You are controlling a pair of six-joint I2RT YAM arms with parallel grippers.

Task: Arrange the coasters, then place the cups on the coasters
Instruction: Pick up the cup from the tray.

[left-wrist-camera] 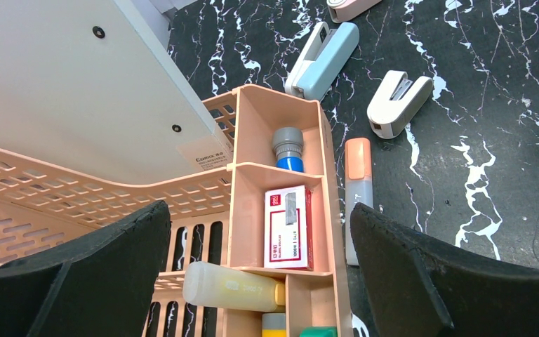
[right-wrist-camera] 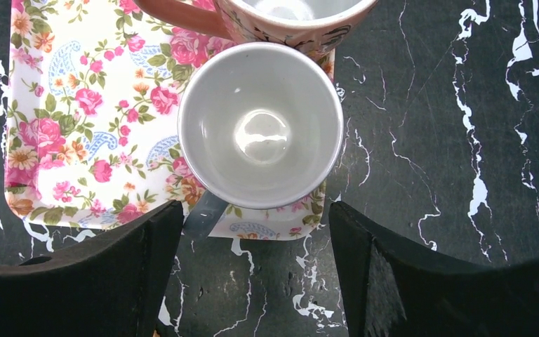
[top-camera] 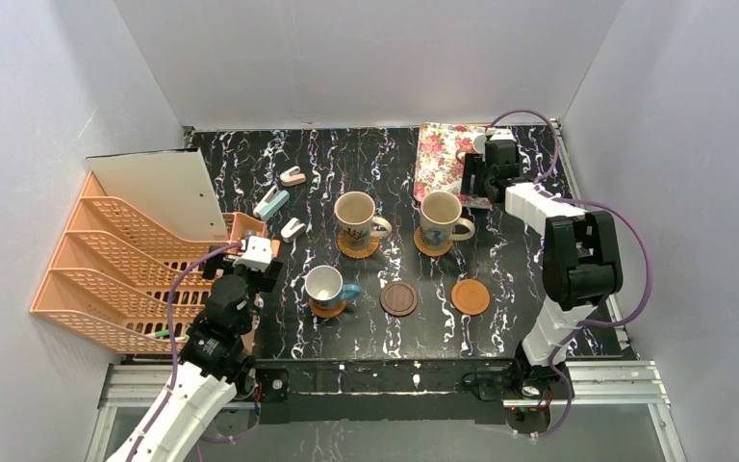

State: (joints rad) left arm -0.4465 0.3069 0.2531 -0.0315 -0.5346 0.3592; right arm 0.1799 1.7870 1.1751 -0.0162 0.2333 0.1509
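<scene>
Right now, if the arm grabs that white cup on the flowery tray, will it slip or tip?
The cup has a shiny glaze, so it may slip in the right gripper. It looks rigid and breakable, probably ceramic. It seems to stand near the tray corner, so a nudge might tip it off.

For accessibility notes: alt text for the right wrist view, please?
A white-lined cup stands at the edge of a pink floral tray, just beyond the open right gripper. A second cup shows partly behind it.

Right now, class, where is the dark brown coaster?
In the top view, the dark brown coaster lies in the near row, between the blue-handled cup on its left and the bare orange-brown coaster.
</scene>
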